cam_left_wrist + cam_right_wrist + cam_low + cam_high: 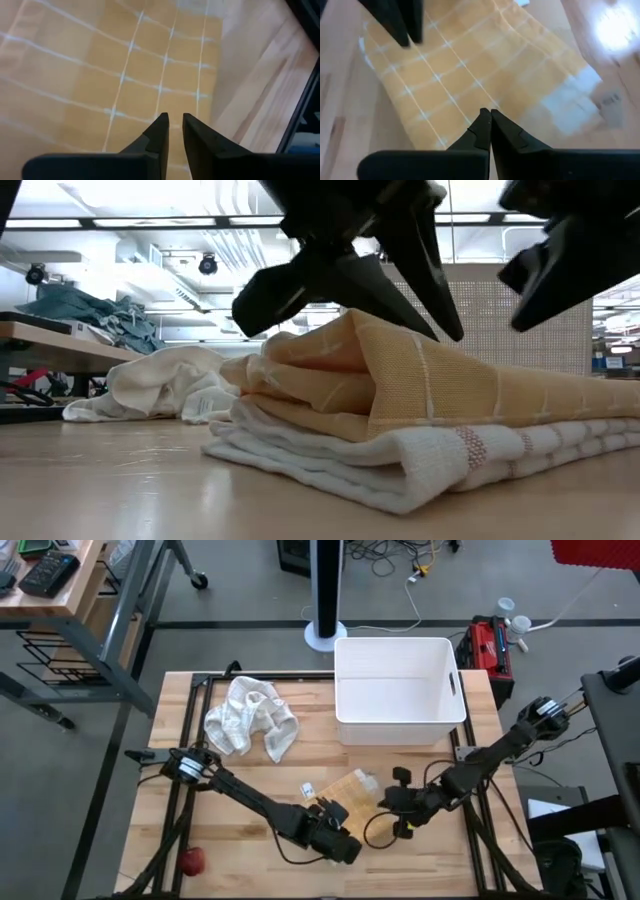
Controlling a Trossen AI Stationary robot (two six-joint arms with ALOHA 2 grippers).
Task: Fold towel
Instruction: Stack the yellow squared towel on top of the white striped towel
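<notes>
Both tools hover over the folded orange checked cloth towel (348,788) on the wooden worktop (240,780). Left tool (175,120) stands slightly parted, grasping nothing. Right tool (486,114) is clenched empty.

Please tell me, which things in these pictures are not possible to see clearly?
- Yellow towel: in the high view the left hand covers part of it.
- White towel under it: its far end is cut by the low view's edge.
- Red object: too small to identify.
- White bin: its floor shows no detail.
</notes>
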